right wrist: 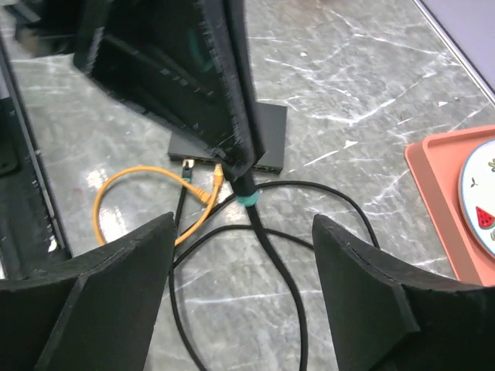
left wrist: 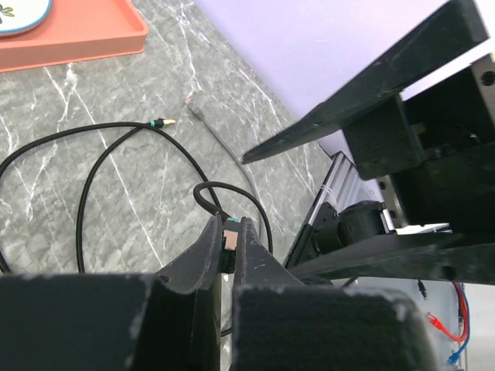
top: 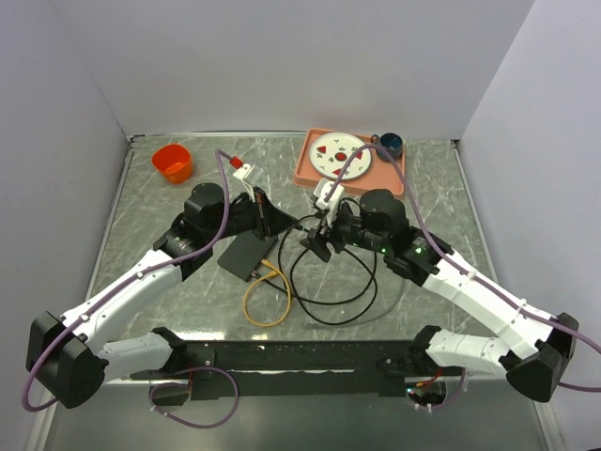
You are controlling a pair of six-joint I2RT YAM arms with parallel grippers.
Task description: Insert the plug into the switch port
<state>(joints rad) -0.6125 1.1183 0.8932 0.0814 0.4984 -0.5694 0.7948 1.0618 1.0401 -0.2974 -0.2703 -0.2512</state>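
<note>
My left arm stretches forward over the table's middle, left gripper (left wrist: 230,226) pinched tight on the plug (left wrist: 230,236), the teal-banded end of the black cable (left wrist: 93,166). My right arm bends in from 3 o'clock, right gripper (right wrist: 244,226) spread wide around that cable, facing the left one. From above, the switch (top: 246,256) lies flat at 8 o'clock of the plug, with an orange cable (top: 268,299) plugged into its port edge.

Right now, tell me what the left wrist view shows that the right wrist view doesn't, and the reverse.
Left wrist only: the red and blue wires beyond the marble table. Right wrist only: the black switch box and the orange cable. Both: the left gripper shut on the teal-banded end of the black cable, the salmon tray and that table.
</note>
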